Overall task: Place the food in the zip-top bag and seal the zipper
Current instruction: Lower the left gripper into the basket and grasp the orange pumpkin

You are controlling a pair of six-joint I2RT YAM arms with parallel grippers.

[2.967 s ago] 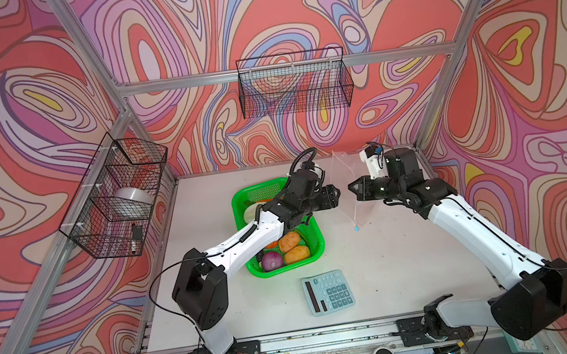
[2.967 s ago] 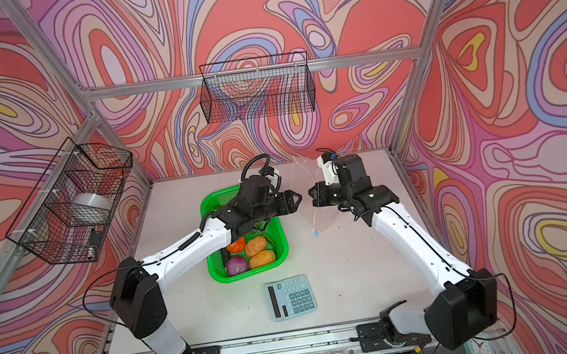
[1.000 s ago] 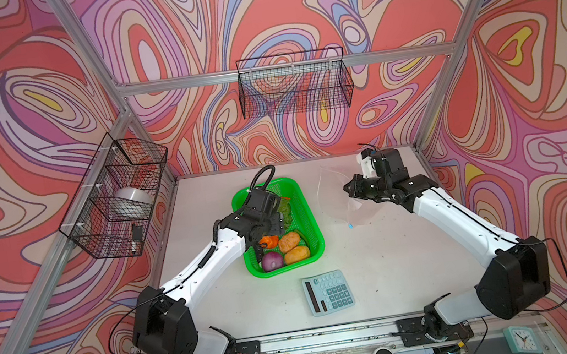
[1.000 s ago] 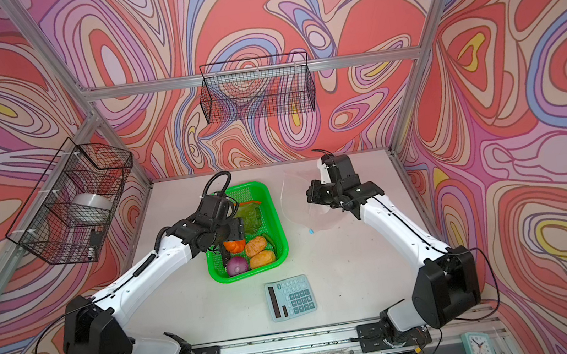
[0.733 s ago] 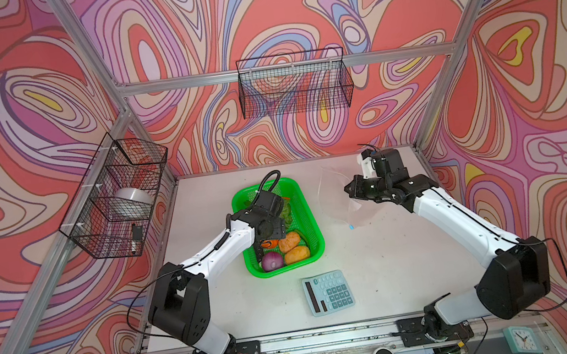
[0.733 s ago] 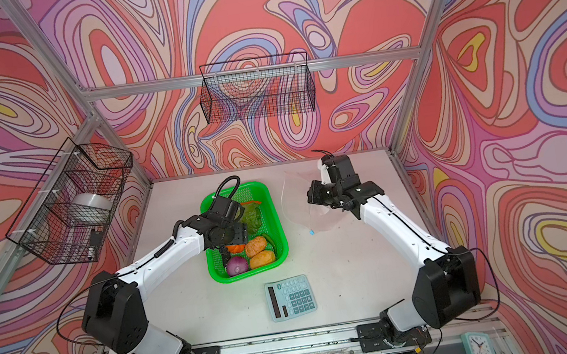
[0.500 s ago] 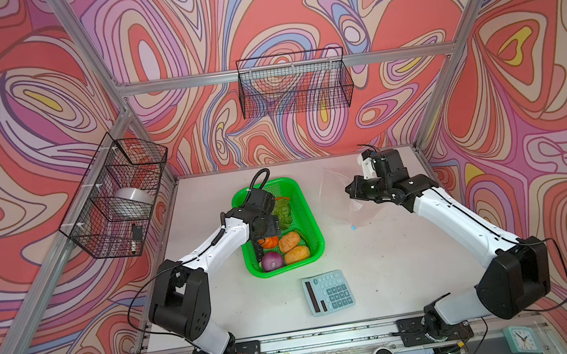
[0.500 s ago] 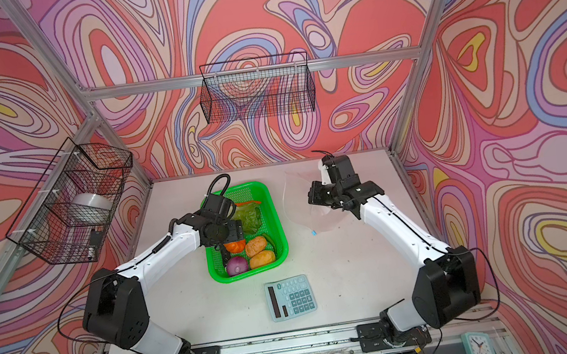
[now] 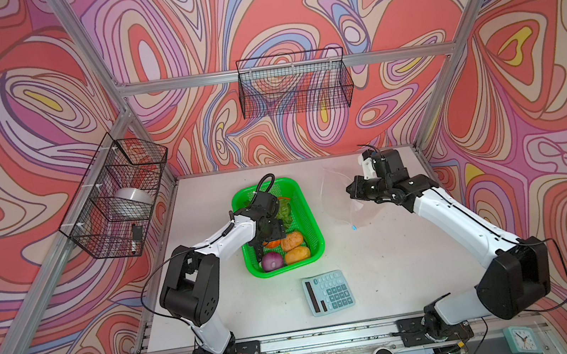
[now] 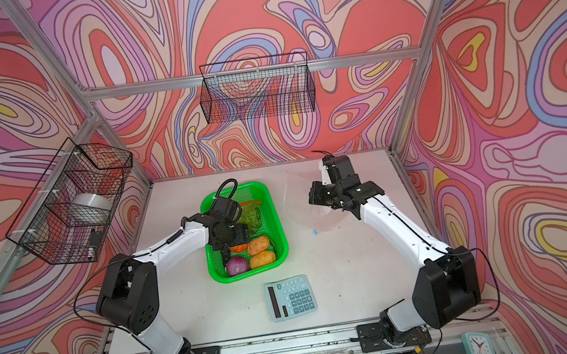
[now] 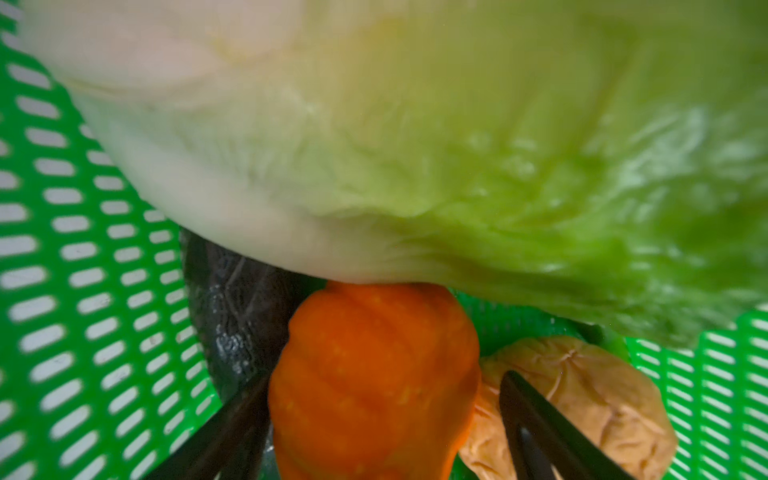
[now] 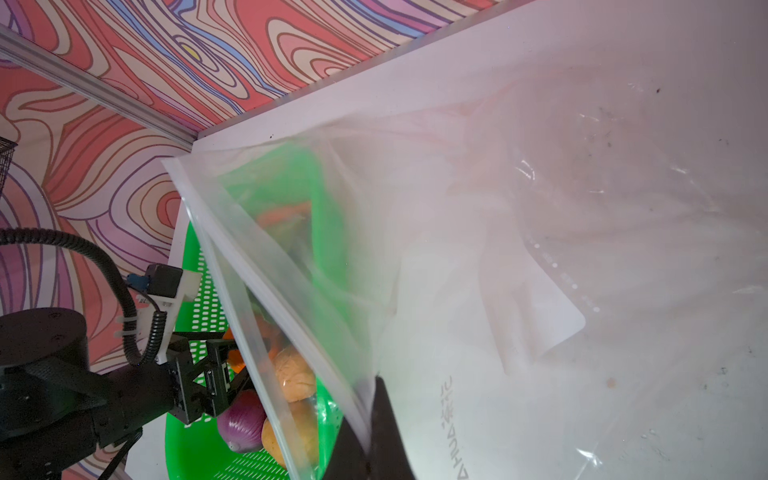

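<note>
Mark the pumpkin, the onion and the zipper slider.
pumpkin (image 11: 374, 374): left wrist view, middle of its ribbed orange side.
onion (image 9: 272, 260): in a top view, centre of its purple skin.
slider (image 9: 354, 228): in a top view, on the small light-blue tab itself.

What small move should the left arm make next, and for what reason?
Probably close the left gripper on the orange pumpkin: its jaws stand open on either side of the pumpkin in the green basket, not yet gripping. The right gripper holds the clear bag up by its mouth edge.
</note>
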